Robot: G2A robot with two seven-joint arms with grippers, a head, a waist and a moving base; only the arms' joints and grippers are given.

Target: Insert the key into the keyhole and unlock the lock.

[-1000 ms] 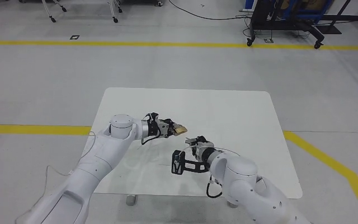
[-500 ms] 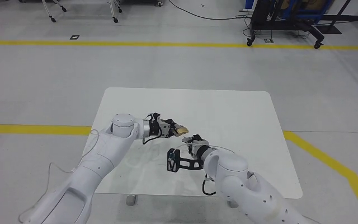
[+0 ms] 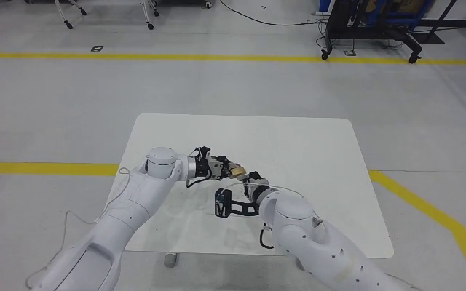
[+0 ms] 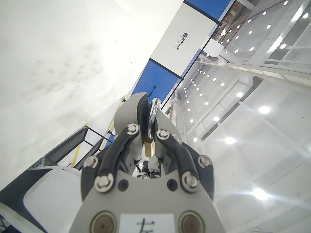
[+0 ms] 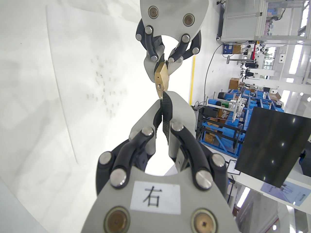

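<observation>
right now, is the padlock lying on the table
No, the left gripper holds the padlock clamped between its fingers, off the table.

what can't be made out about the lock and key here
key: right wrist view, presumably hidden between the right end effector's pads; whether it meets the keyhole is unclear
lock body: left wrist view, mostly behind the left end effector's fingers
top view: both too small

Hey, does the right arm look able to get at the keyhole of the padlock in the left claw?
Likely yes. The left claw holds the padlock with its keyhole turned toward the right claw, whose tips, shut on the key, sit right at it. Nothing stands between them.
</observation>
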